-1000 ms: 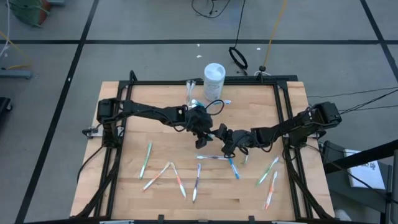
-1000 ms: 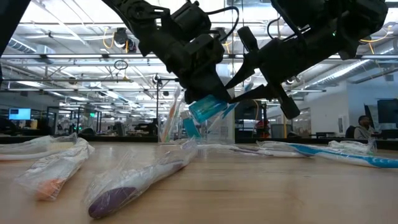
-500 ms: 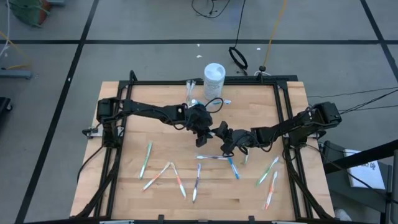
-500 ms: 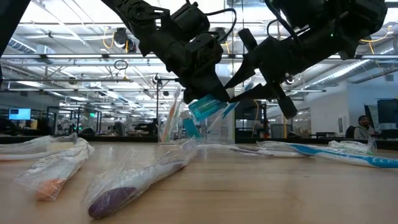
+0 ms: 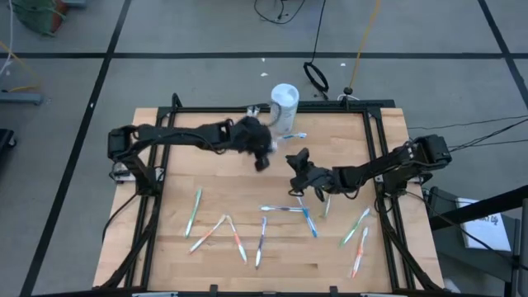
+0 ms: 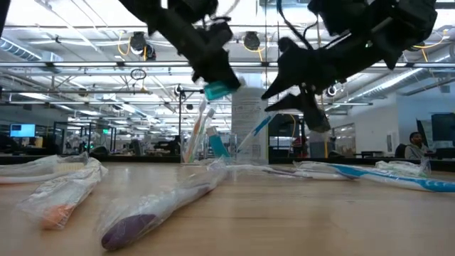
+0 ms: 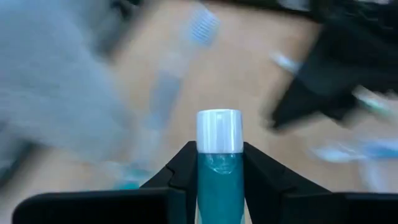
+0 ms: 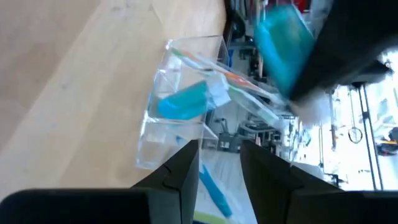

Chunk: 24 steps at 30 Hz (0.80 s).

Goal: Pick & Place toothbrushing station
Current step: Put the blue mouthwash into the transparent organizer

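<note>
On the wooden table (image 5: 173, 177), near its far edge, the white tub (image 5: 284, 105) stands beside the clear plastic cup (image 8: 180, 112). The left gripper (image 5: 262, 152) clenches a teal toothpaste tube (image 7: 219, 165) above the table near them. The right gripper (image 5: 294, 158), mid-table, hangs released; toothbrushes (image 5: 262, 240) lie toward the near edge.

A grey floor (image 5: 74, 107) crossed by dark lines fills the high view's edges, with cables (image 5: 285, 10) looped at top centre. In the low view – behind the wooden table (image 6: 284, 213) – a large hall shows ceiling trusses (image 6: 85, 67) across the top, and a seated person (image 6: 414, 146) far right.
</note>
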{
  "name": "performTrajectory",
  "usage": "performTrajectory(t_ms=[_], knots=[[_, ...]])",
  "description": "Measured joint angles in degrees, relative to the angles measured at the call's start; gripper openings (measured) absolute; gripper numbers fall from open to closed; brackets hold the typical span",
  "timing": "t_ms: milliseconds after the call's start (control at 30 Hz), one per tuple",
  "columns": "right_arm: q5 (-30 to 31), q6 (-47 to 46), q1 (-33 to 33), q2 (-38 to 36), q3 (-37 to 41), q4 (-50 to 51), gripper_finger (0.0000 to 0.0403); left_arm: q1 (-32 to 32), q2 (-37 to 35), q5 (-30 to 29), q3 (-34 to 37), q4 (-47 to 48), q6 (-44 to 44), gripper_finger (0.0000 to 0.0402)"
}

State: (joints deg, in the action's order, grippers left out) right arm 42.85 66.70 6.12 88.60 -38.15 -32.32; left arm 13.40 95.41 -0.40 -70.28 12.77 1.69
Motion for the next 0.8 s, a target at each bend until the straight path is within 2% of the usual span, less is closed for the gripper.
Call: performTrajectory(t_ms=[133,200,333,567,800], knots=[[4.9,0.1,-0.2,-0.3,-0.3,-0.8,0.0109,0.8,-2.4,-9.5,-0.1,1.1,-2.9,0.0100],[6.8,0.0,-0.4,-0.2,-0.1,-0.4,0.0109,1.5,-2.3,-11.4,0.1,1.3,-3.3,0.0101],[6.4,0.0,-0.3,-0.2,-0.2,-0.8,0.0109,3.0,-1.1,-11.9,0.0,-7.5,-1.2,0.0097],[6.5,-0.2,-0.3,-0.2,-0.2,-0.7,0.0109,3.5,7.3,-15.0,0.0,-21.0,-0.6,0.0095],[6.5,-1.6,-0.3,-0.2,-0.2,-0.7,0.0110,1.1,15.0,-29.7,0.1,-23.6,2.9,0.0095]])
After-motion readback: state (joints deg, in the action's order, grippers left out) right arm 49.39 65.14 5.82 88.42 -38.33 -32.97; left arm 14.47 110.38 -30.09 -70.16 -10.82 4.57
